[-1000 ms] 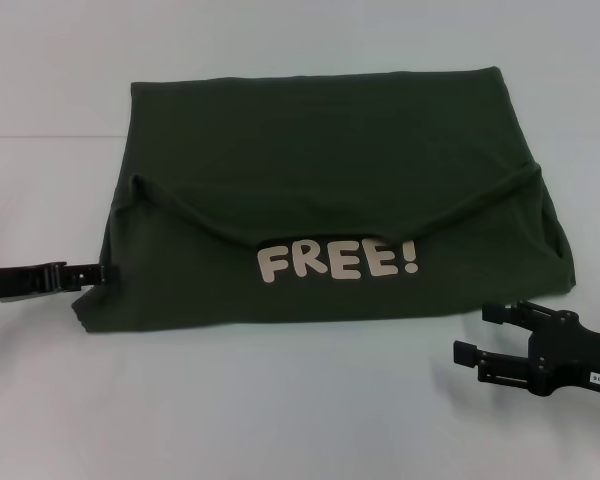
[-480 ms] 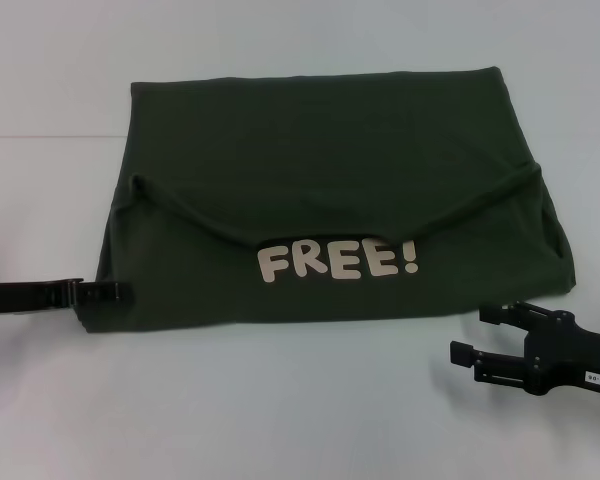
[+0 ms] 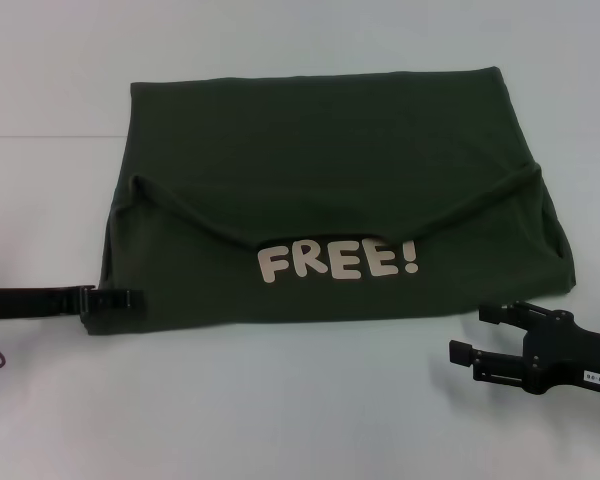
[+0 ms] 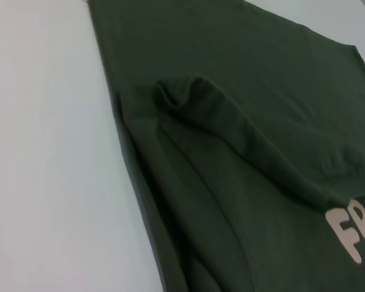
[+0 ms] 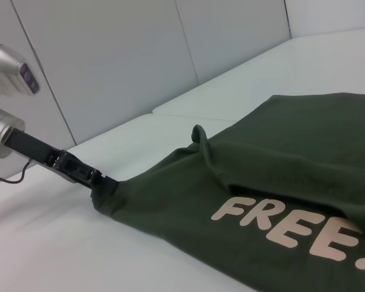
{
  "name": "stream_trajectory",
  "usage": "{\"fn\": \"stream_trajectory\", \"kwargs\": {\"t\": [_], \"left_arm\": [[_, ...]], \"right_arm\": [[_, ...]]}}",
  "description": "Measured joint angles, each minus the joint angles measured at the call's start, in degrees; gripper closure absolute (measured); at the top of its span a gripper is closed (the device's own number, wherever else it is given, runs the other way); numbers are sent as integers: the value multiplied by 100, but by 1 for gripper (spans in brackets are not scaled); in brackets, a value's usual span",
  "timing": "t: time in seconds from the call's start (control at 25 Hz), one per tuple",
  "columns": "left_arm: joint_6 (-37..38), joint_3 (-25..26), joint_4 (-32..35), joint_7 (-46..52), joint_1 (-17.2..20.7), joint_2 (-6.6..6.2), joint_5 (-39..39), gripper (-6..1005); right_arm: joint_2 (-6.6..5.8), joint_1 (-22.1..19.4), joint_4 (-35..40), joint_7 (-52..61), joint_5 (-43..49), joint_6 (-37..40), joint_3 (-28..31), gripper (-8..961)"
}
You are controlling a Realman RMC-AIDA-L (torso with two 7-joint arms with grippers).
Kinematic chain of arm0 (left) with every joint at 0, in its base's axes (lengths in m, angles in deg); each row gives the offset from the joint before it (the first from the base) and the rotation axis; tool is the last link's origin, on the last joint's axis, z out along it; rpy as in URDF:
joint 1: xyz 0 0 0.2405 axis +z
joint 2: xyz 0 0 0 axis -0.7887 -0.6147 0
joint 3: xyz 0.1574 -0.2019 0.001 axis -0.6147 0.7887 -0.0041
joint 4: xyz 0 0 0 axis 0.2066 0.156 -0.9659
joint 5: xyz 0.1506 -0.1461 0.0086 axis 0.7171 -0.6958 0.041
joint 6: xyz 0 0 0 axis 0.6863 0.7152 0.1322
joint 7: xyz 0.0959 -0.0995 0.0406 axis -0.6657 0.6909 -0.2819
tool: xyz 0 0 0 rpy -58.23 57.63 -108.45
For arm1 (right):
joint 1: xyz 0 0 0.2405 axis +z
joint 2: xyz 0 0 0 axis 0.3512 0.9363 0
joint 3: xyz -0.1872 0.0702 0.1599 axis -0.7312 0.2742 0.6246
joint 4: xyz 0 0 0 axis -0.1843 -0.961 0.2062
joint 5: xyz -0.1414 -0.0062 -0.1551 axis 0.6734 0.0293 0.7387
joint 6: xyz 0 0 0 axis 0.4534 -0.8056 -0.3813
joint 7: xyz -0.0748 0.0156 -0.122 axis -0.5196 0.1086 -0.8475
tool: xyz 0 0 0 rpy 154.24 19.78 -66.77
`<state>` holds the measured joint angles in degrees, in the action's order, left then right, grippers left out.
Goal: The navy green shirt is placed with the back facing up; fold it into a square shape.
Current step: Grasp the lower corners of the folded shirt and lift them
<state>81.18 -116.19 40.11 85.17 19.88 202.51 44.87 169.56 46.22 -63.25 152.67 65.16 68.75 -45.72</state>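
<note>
Centrally on the white table lies the navy green shirt, partly folded, its upper layer doubled toward the near side above a pale "FREE!" print. Left gripper reaches in at the shirt's near-left corner, fingers pressed together on the fabric edge, which bunches around them in the right wrist view. Right gripper hovers above the table near the near-right corner, apart from the cloth, fingers spread.
</note>
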Motion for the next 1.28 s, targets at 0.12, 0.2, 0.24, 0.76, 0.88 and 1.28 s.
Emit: {"fn": "stream_trajectory", "kwargs": {"t": [0.12, 0.2, 0.24, 0.76, 0.88, 1.28], "left_arm": [[-13, -178, 23, 72, -13, 1, 9, 236], [-58, -232, 47, 229, -22, 1, 45, 237], [-76, -235, 65, 293, -25, 1, 82, 237], [-156, -269, 115, 259, -16, 26, 165, 727], [-149, -306, 115, 246, -19, 24, 165, 869], [-113, -311, 114, 243, -24, 11, 163, 978]], "right_arm": [[0, 0, -4, 13, 0, 0, 0, 54], [0, 0, -2, 60, 1, 0, 0, 54], [0, 0, 10, 96, 3, 0, 0, 54], [0, 0, 41, 143, 8, 2, 0, 53], [0, 0, 41, 143, 8, 2, 0, 53], [-29, 6, 589, 1137, -5, 291, 0, 53]]}}
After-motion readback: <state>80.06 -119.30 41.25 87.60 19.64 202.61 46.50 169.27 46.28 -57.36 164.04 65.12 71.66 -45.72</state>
